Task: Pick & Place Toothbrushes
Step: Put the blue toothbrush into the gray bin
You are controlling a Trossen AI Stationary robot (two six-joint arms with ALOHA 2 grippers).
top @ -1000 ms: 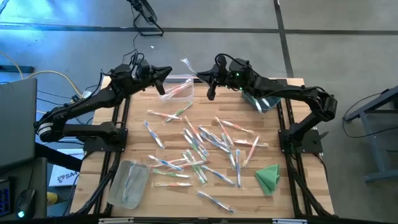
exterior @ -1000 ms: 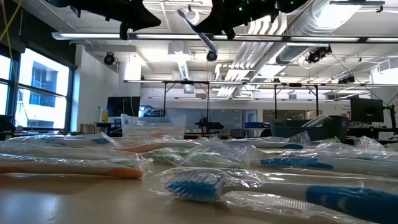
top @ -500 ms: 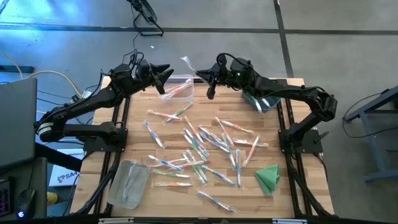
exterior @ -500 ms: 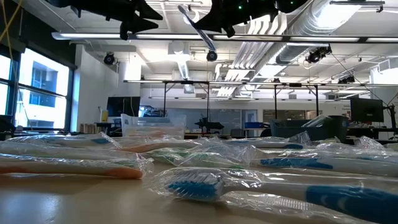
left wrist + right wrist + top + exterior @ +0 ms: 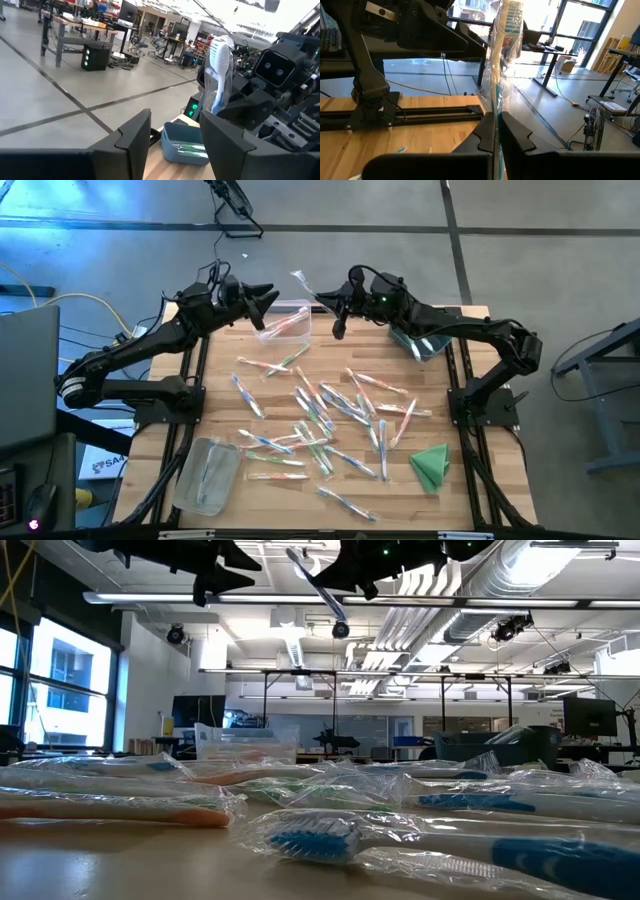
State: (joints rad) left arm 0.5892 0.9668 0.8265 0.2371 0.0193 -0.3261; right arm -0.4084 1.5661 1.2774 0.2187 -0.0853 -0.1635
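Many wrapped toothbrushes (image 5: 325, 415) lie scattered on the wooden table (image 5: 470, 410). One wrapped toothbrush (image 5: 218, 75) with a white head and blue handle is in the air at the table's far side, with my right gripper (image 5: 328, 302) shut on it. My left gripper (image 5: 268, 298) stands open a little to its left, facing it and touching nothing; the held toothbrush is beyond its fingertips, not between them. My right gripper pinches the toothbrush's clear wrapper at the handle end (image 5: 495, 107) between its two shut fingers. The fingers come about level from the table's right and lie along the toothbrush. It sticks out past the fingertips toward my left gripper, head end (image 5: 298, 279) foremost, lifted clear.
A clear bin (image 5: 290, 320) with pink-orange toothbrushes stands below the two grippers at the far edge. A blue bin (image 5: 425, 340) sits at the far right, another clear bin (image 5: 208, 472) at the near left. A folded green cloth (image 5: 430, 465) lies near right.
My left gripper has opened its fingers while staying where it was. My right gripper and the toothbrush in it have kept still.
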